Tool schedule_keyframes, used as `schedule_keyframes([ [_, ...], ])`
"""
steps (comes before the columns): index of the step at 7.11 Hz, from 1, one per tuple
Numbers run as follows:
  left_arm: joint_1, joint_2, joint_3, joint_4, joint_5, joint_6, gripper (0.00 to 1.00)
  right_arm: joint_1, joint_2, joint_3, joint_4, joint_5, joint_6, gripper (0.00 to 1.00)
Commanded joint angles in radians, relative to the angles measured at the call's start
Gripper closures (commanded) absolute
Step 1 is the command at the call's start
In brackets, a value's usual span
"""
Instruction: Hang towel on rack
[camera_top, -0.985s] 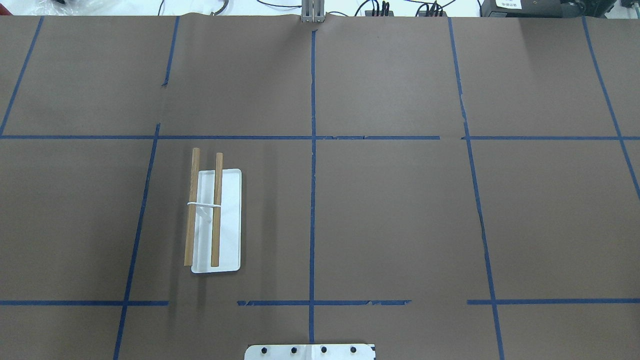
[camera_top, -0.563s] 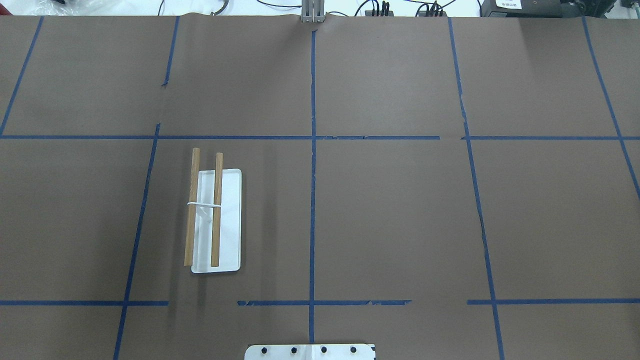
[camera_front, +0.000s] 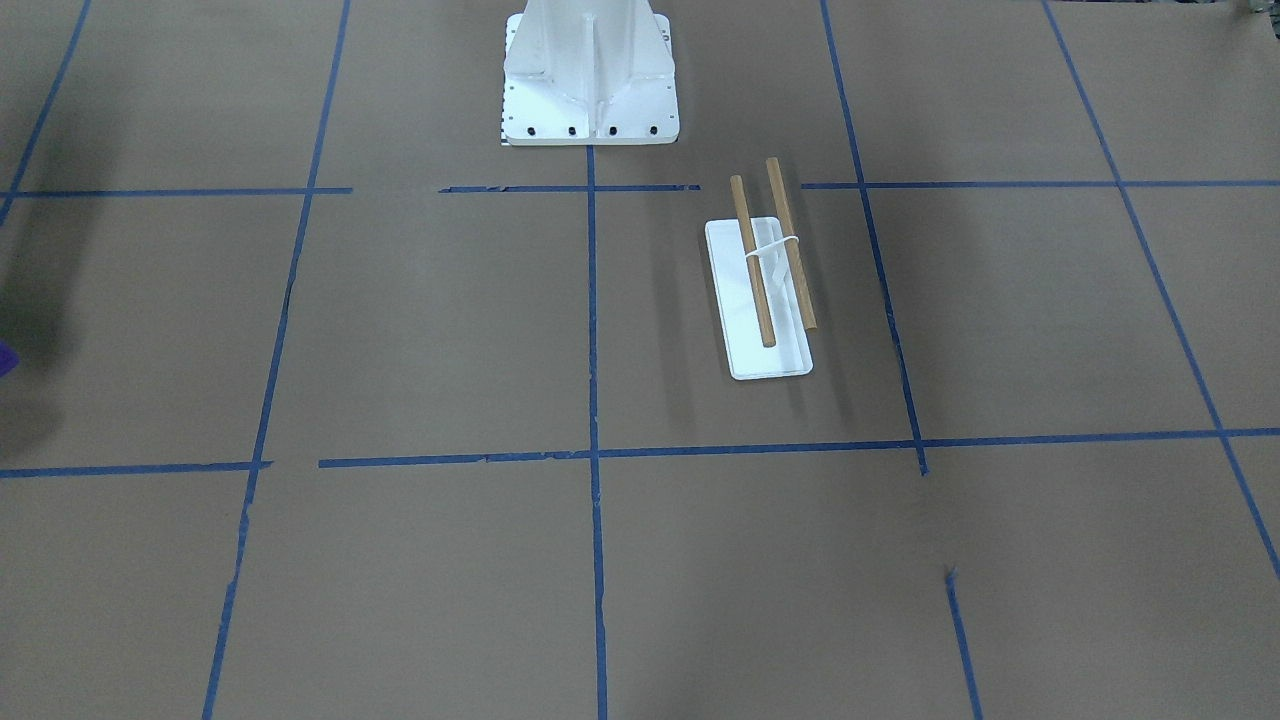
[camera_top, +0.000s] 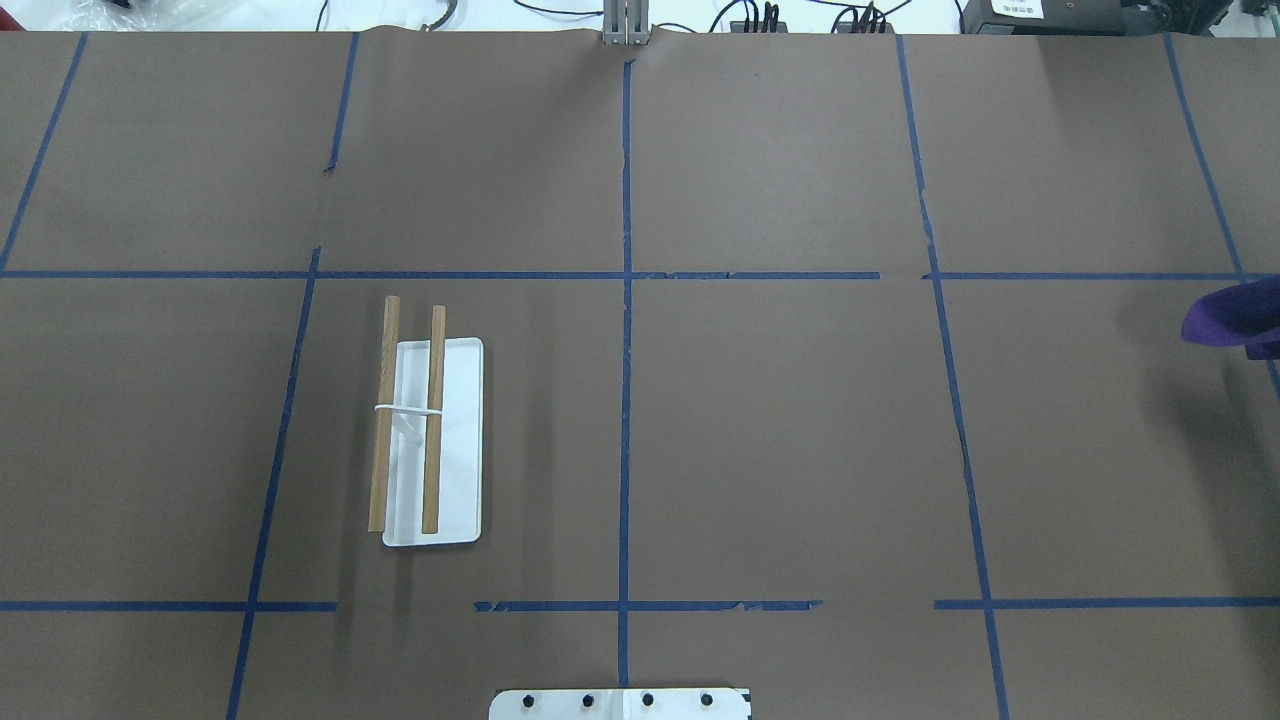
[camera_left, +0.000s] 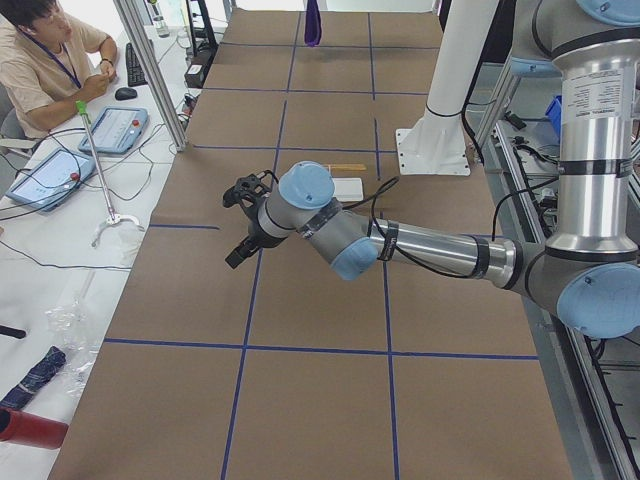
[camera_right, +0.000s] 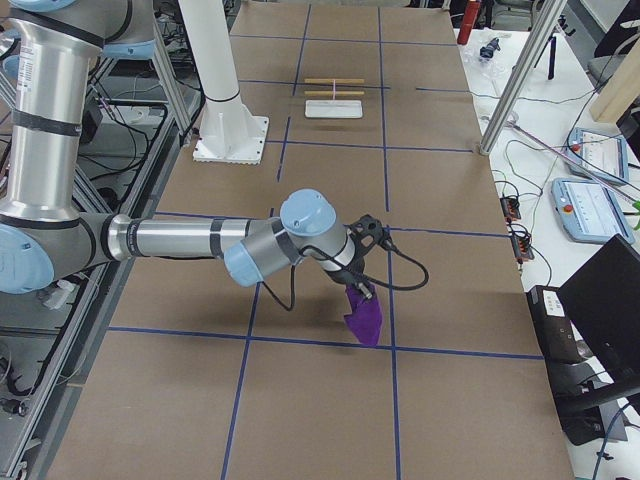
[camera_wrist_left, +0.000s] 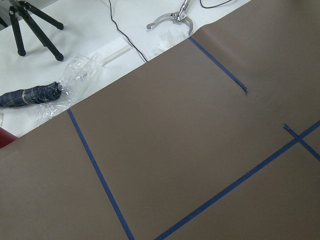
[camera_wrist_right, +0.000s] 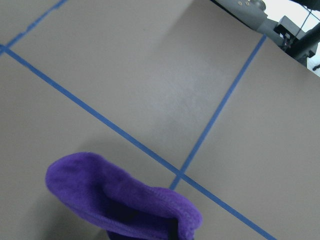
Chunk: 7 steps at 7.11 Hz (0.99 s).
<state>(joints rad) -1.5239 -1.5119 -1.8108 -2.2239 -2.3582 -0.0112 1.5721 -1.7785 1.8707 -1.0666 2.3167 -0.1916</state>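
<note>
The purple towel (camera_right: 363, 313) hangs bunched under my right gripper (camera_right: 358, 287), above the table at its right end. It shows at the right edge of the overhead view (camera_top: 1235, 315), at the left edge of the front view (camera_front: 4, 357), and low in the right wrist view (camera_wrist_right: 120, 200). The right gripper is shut on it. The rack (camera_top: 405, 420), two wooden rods over a white base tray (camera_top: 460, 450), stands left of centre, but right of centre in the front view (camera_front: 770, 255). My left gripper (camera_left: 240, 215) hovers empty-looking over the table's left end; I cannot tell whether it is open or shut.
The white robot pedestal (camera_front: 590, 70) stands at the table's near middle edge. Blue tape lines (camera_top: 626, 300) grid the brown table cover. A dark wrapped bundle (camera_wrist_left: 30, 95) lies off the table's far edge. An operator (camera_left: 45, 60) sits beyond it.
The purple towel has come into the overhead view at its right edge; it was out of view before. The rack has not moved.
</note>
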Motion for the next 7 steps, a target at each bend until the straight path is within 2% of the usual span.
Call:
schedule_keyframes([
  [1,0.085,-0.069,-0.002,-0.002,0.010,-0.208,0.00,-0.122,0.053,0.161,-0.006,0.049,0.198,1.00],
  [3,0.175,-0.163,-0.005,-0.002,0.011,-0.529,0.00,-0.302,0.167,0.234,-0.003,0.033,0.483,1.00],
  [4,0.223,-0.195,-0.016,-0.002,0.011,-0.658,0.00,-0.392,0.250,0.234,-0.003,-0.015,0.649,1.00],
  [5,0.302,-0.239,-0.030,0.000,0.016,-0.835,0.00,-0.503,0.327,0.232,-0.003,-0.131,0.796,1.00],
  [6,0.388,-0.285,-0.031,0.001,0.093,-1.016,0.00,-0.614,0.384,0.232,-0.007,-0.267,0.873,1.00],
  [7,0.472,-0.383,-0.031,0.089,0.120,-1.184,0.09,-0.708,0.436,0.232,-0.009,-0.396,0.973,1.00],
])
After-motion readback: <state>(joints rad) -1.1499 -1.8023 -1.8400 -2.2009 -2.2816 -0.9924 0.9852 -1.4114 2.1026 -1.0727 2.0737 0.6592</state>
